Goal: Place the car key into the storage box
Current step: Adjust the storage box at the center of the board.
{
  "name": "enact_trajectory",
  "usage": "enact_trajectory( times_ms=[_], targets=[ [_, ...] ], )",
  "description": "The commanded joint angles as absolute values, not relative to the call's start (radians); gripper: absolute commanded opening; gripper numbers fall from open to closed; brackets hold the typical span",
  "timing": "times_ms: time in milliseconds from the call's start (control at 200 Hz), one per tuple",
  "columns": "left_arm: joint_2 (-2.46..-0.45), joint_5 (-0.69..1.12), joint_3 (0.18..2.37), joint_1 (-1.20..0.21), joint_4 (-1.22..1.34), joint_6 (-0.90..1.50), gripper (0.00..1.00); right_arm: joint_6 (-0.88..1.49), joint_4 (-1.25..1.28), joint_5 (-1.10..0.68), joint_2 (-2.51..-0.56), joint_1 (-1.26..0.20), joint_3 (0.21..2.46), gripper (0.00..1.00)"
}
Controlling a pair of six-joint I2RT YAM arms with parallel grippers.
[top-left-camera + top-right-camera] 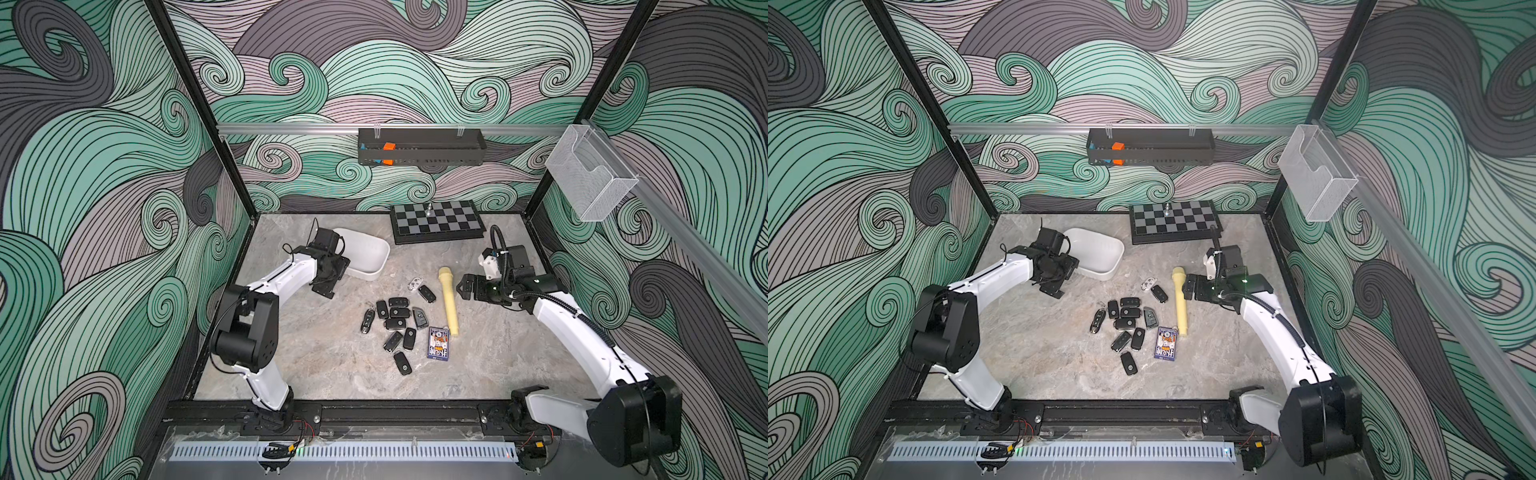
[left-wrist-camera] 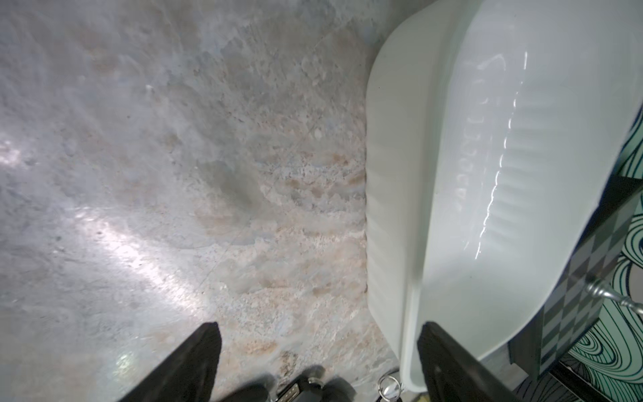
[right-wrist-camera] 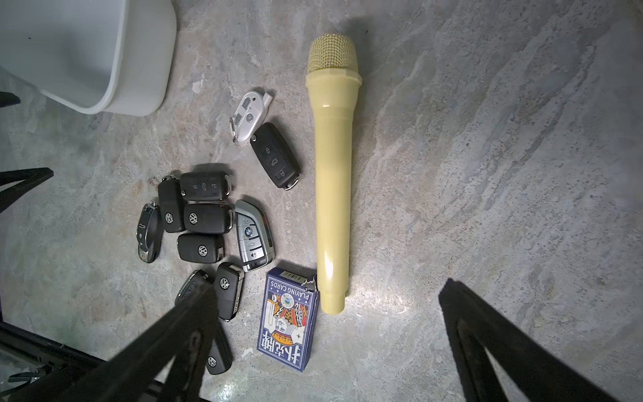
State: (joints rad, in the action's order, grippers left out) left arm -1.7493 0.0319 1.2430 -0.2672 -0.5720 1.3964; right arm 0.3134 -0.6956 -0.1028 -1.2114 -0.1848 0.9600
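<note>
The white storage box (image 1: 365, 274) (image 1: 1100, 272) stands at the back left of the table, and I see nothing inside it. Several car keys (image 1: 395, 320) (image 1: 1127, 320) (image 3: 205, 222) lie in a loose pile mid-table, with a white key (image 3: 248, 113) and a black one (image 3: 275, 155) apart from it. My left gripper (image 1: 330, 278) (image 2: 320, 334) is open at the box's near end, one finger over the box wall (image 2: 393, 174). A black key with a metal ring (image 2: 306, 388) shows between the fingers, just outside the box. My right gripper (image 1: 463, 286) (image 3: 327, 289) is open, empty, right of the keys.
A yellow toy microphone (image 1: 449, 303) lies beside the keys, with a blue pack of playing cards (image 1: 439, 343) at its base. A chessboard (image 1: 436, 220) sits at the back. A black tray (image 1: 419, 151) and a wire-mesh basket (image 1: 590, 174) hang on the rails.
</note>
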Motion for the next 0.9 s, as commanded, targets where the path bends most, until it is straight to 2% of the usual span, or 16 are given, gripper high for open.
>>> enact_trajectory(
  times_ms=[0,85,190,345,435,625,720,846,896],
  targets=[
    [-1.796,0.001,1.345,-0.278,-0.615,1.428,0.89,0.331,-0.713,-0.117,-1.189,-0.187,0.953,0.99],
    [-1.839,-0.009,1.4,-0.279,-0.637,1.417,0.88,0.354,-0.729,-0.144,-1.199,-0.187,0.951,0.99],
    [-1.889,0.0,1.436,-0.282,-0.653,1.413,0.83,0.35,-0.757,-0.175,-1.209,-0.185,0.952,0.99],
    [-1.927,-0.004,1.424,-0.293,-0.63,1.42,0.64,0.342,-0.756,-0.21,-1.173,-0.189,0.939,0.99],
    [-1.949,-0.002,1.428,-0.298,-0.621,1.404,0.6,0.342,-0.756,-0.22,-1.155,-0.188,0.94,0.99],
    [-1.99,0.014,1.44,-0.302,-0.618,1.337,0.44,0.344,-0.756,-0.244,-1.143,-0.188,0.941,0.99],
    [-2.003,0.017,1.446,-0.3,-0.633,1.302,0.32,0.348,-0.756,-0.248,-1.14,-0.187,0.937,0.99],
    [-2.005,0.018,1.454,-0.298,-0.674,1.255,0.1,0.35,-0.756,-0.258,-1.134,-0.19,0.936,0.99],
    [-1.997,0.021,1.45,-0.293,-0.677,1.228,0.09,0.349,-0.757,-0.262,-1.132,-0.191,0.937,0.99]
  ],
)
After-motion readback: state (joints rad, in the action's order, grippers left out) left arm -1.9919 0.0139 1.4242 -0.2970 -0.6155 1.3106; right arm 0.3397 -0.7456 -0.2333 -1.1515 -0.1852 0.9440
